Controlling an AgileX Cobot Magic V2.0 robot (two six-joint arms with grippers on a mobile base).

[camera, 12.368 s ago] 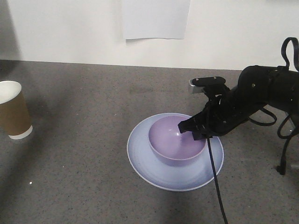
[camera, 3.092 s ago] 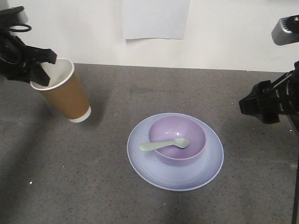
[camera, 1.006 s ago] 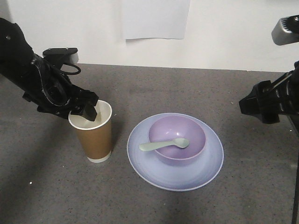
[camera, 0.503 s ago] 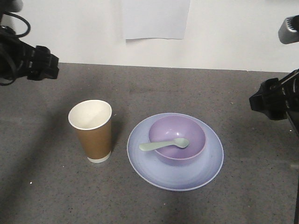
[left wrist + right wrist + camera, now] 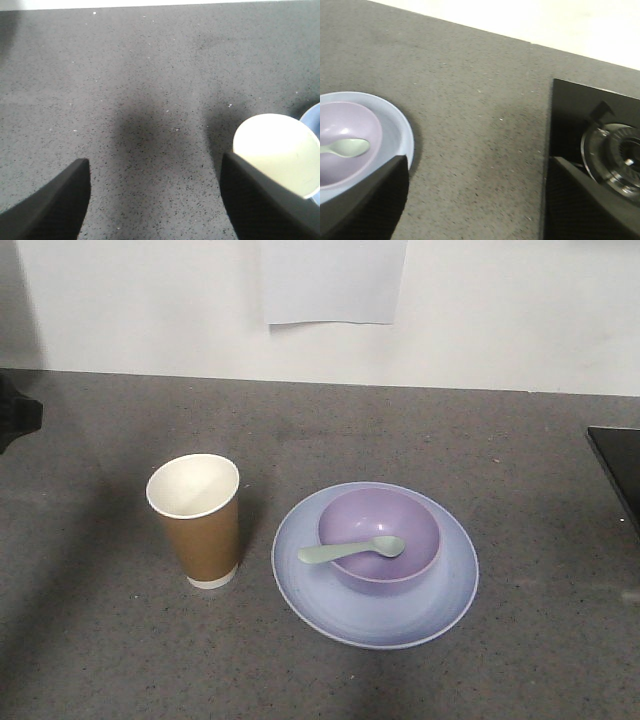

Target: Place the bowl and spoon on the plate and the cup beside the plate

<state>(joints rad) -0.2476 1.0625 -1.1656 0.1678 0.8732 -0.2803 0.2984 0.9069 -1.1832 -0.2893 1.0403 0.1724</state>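
Spoon [image 5: 350, 550], pale mint plastic, lies in the lavender plastic bowl [image 5: 379, 541] on the round blue-lilac plate [image 5: 375, 563]. Just beside it stands the brown paper cup [image 5: 197, 519], empty. Left gripper [image 5: 155, 200] and right gripper [image 5: 475, 200] both gape wide, holding nothing.

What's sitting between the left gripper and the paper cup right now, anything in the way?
Nothing visible. In the left wrist view the open left gripper has only bare gray tabletop ahead, with the cup upright off to one side, already standing beside the plate.
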